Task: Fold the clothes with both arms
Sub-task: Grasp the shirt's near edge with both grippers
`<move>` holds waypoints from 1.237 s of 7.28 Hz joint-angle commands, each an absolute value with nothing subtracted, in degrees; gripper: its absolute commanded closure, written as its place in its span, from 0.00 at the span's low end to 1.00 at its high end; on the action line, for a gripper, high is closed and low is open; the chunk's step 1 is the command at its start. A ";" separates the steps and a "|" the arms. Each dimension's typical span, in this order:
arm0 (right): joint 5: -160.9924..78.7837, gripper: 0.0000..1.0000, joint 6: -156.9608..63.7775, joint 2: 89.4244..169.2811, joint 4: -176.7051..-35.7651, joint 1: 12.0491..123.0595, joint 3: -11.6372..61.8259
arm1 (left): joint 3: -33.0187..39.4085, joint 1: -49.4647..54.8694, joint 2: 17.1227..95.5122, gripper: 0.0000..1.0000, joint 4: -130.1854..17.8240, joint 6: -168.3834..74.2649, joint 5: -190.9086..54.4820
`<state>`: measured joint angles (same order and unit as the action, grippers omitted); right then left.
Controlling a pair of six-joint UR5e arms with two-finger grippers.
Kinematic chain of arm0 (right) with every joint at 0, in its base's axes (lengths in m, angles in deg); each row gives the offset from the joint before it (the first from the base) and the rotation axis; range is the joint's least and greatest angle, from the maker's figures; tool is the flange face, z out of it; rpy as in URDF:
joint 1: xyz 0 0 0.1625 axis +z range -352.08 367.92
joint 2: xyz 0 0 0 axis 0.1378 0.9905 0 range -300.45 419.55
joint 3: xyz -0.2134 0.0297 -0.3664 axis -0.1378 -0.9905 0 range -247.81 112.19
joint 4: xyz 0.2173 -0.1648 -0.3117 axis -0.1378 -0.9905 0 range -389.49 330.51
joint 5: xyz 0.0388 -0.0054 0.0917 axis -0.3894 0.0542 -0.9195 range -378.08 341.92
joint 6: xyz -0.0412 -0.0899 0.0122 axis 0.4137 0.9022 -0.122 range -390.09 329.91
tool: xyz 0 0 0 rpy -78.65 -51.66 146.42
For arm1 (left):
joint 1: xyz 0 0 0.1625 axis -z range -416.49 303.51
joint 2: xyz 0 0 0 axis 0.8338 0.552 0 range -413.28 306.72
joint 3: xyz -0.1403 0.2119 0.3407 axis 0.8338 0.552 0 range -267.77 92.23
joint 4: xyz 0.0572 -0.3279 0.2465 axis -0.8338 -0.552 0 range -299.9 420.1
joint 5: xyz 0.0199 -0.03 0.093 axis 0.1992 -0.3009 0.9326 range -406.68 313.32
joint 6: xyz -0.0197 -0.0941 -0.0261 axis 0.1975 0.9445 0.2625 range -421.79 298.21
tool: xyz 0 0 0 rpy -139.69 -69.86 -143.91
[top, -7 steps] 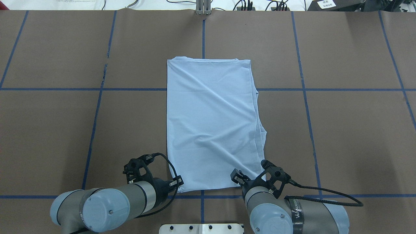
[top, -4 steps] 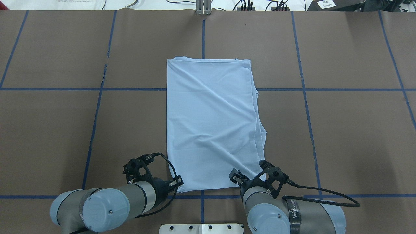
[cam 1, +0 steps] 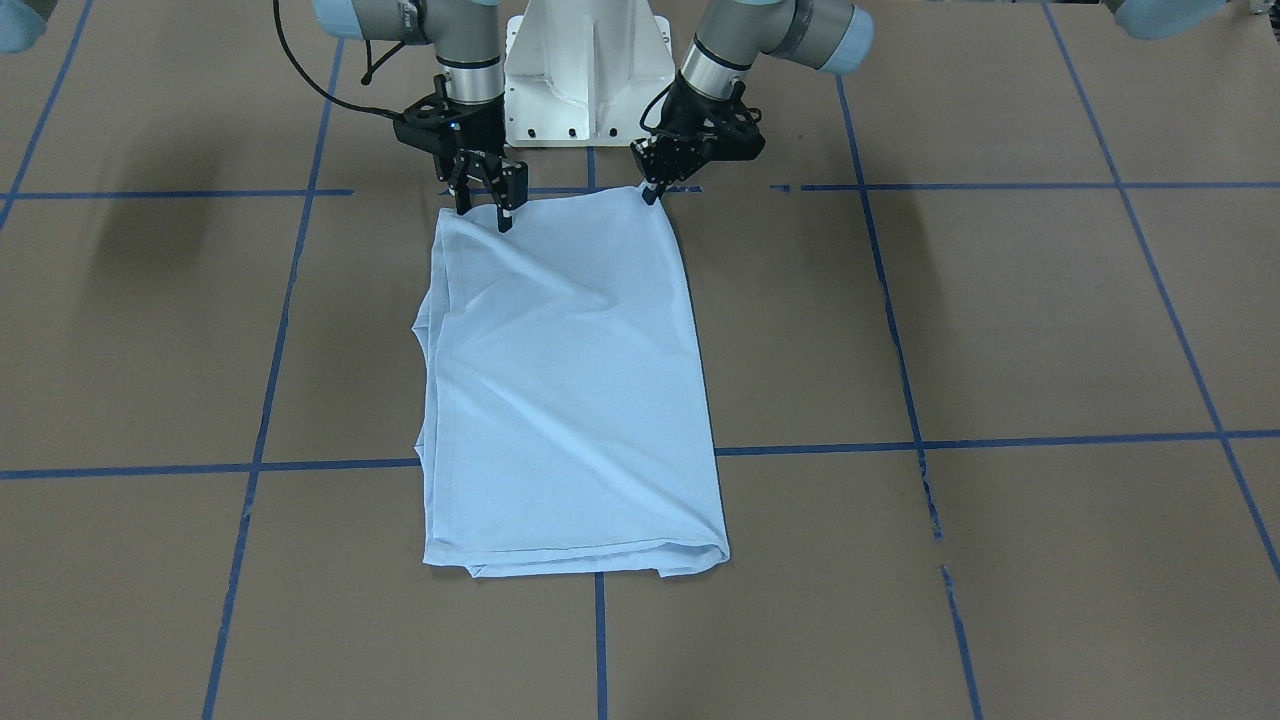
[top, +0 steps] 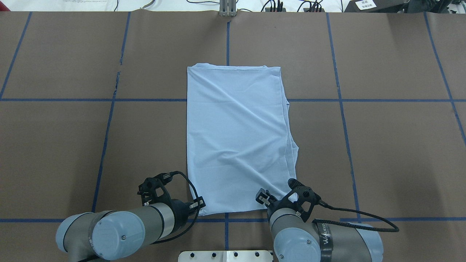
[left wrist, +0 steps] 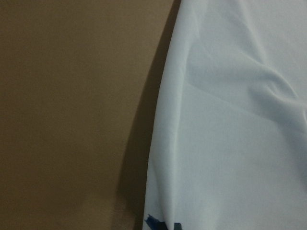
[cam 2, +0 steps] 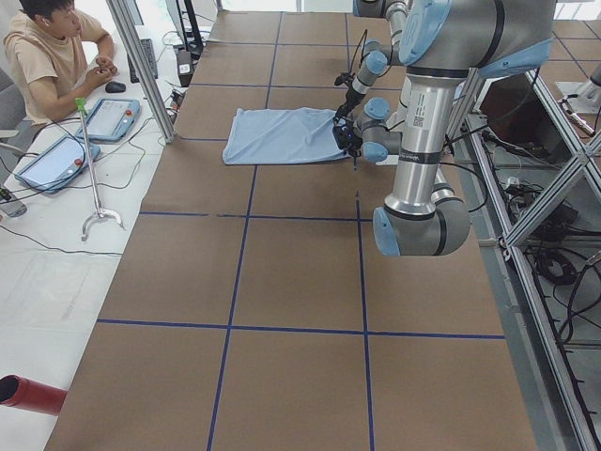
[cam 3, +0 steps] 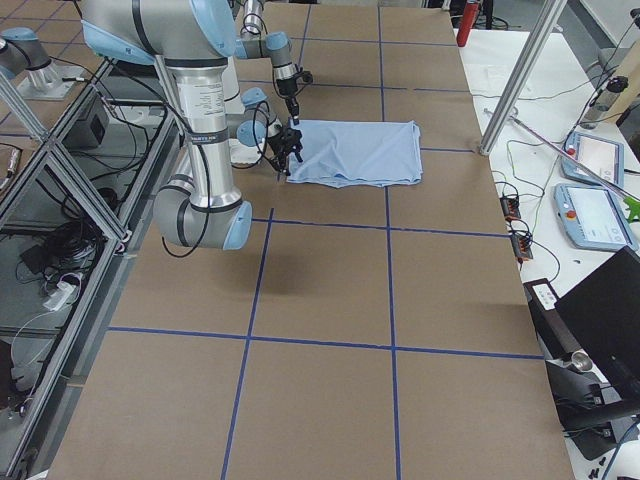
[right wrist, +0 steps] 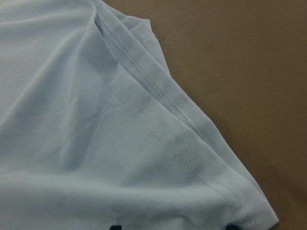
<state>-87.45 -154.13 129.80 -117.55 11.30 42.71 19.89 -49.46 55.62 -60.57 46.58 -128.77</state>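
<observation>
The light blue T-shirt (cam 1: pixel 570 380) lies folded into a long rectangle in the middle of the table (top: pixel 236 138). Both grippers are at its short edge nearest the robot. My left gripper (cam 1: pixel 650 192) stands shut on that edge's corner; in the left wrist view the cloth (left wrist: pixel 230 143) runs right down to the fingers. My right gripper (cam 1: pixel 484 212) is open and straddles the other corner. Its fingertips (right wrist: pixel 115 226) show wide apart just above the hemmed cloth (right wrist: pixel 96 143). The chest print and neck label are hidden.
The white pedestal base (cam 1: pixel 585 70) stands just behind the grippers. Blue tape lines (top: pixel 109 120) grid the brown table. In the exterior left view a person (cam 2: pixel 56 56) sits at a side bench with tablets, past a metal post (cam 2: pixel 141 66).
My right arm has shifted a little to the left and forward over the shirt's corner. The left arm and the shirt have not moved.
</observation>
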 commanded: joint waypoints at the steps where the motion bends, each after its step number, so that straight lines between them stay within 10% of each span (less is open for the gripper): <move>1: -87.43 0.59 -154.19 129.24 -117.55 11.35 42.67 | 19.98 -49.46 55.62 1.00 -60.58 46.58 -128.77; 2: -87.43 0.61 -154.19 129.16 -117.47 11.44 42.75 | 19.98 -49.46 55.62 1.00 -60.58 46.58 -128.77; 4: -87.43 1.00 -154.28 129.15 -117.20 11.61 42.93 | 19.98 -49.46 55.71 1.00 -60.58 46.58 -128.77; 9: -86.46 1.00 -157.53 130.37 -117.99 12.84 51.85 | 33.54 -48.85 53.61 1.00 -53.60 44.30 -131.65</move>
